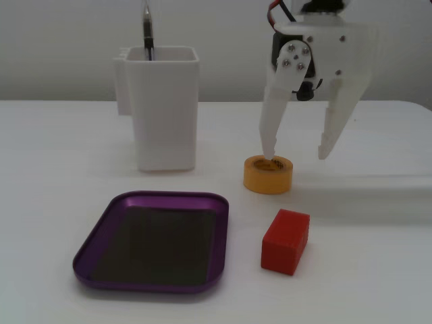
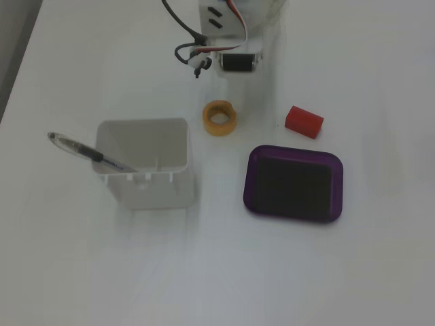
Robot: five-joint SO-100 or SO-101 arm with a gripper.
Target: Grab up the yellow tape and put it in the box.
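The yellow tape (image 1: 268,174) lies flat on the white table, right of the white container; it also shows in the other fixed view (image 2: 220,118). My gripper (image 1: 298,156) hangs open right above it. One fingertip (image 1: 271,156) is at the roll's hole, touching or just over it. The other fingertip (image 1: 325,152) hangs to the right, outside the roll. The purple box (image 1: 152,197) lies empty in front of the container, left of the tape; it also shows in the other fixed view (image 2: 293,149). In that view the white fingers barely stand out from the table.
A tall white container (image 1: 165,108) (image 2: 146,166) holds a pen (image 1: 147,30) (image 2: 88,153). A red block (image 1: 286,241) (image 2: 304,121) sits close to the tape and the box. The arm's body and cables (image 2: 221,41) are at the table's far edge.
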